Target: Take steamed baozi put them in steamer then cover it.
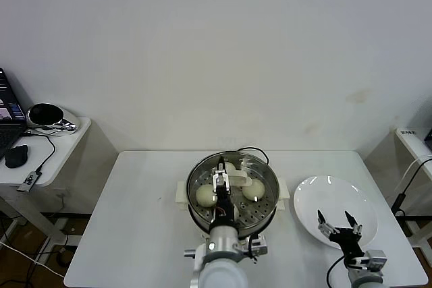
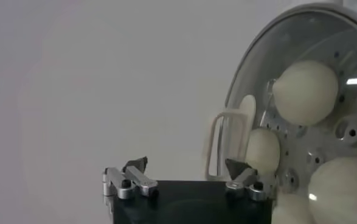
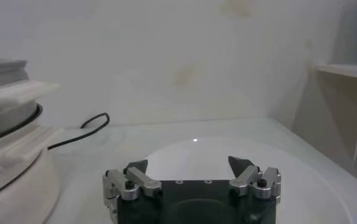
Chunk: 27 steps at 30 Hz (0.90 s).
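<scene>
The steamer [image 1: 231, 192], shiny steel with a perforated tray, sits mid-counter toward the front edge, its clear glass cover [image 1: 233, 181] apparently on. Smooth cream baozi [image 1: 205, 196] lie inside. The left gripper [image 1: 221, 181] hovers above, jaws apart; the right gripper [image 1: 339, 220], spread, is over the white plate [image 1: 314, 197].

no readable text, labels, brands or numbers on anything in view

Fourth baozi partly seen; steamer [image 2: 324, 91] cut off by pic edge.
</scene>
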Available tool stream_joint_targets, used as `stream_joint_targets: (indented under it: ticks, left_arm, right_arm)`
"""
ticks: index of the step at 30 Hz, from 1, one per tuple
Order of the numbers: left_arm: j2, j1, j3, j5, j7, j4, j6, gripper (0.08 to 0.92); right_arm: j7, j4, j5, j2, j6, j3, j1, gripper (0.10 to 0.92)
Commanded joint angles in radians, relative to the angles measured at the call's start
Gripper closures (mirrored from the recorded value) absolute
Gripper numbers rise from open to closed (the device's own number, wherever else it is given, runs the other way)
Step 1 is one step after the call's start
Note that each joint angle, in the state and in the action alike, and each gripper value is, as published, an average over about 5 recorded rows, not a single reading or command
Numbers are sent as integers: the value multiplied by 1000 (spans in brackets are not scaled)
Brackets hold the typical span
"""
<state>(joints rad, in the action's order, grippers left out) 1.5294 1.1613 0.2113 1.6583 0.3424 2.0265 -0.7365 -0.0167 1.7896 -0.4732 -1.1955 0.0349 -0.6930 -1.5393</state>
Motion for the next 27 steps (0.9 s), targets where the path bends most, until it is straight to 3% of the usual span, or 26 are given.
stream_joint_targets:
  ticks: [1,6,12,16,20,27]
  left_arm:
    - [-50,97,-42,-248,-151,208,109,177]
    - [-95,201,-172,-587,-322,286,230,177]
    - [-122,274,-441,-1224,-532,302,412,177]
    - [-133,348,-654,-1504,-441,261,533,177]
    - [-149,413,-779,-1680,-369,192,589,177]
    - [-156,456,-917,-1835,-266,52,547,177]
  right_arm:
    - [-6,17,-22,4,6,1,-16,203]
    - [-16,46,-18,10,0,0,-75,203]
    - [-20,112,2,-3,-45,31,-140,203]
    - [-18,152,34,-10,-77,52,-160,203]
    - [-6,183,64,-14,-80,50,-174,203]
    - [28,250,56,42,-8,35,-230,203]
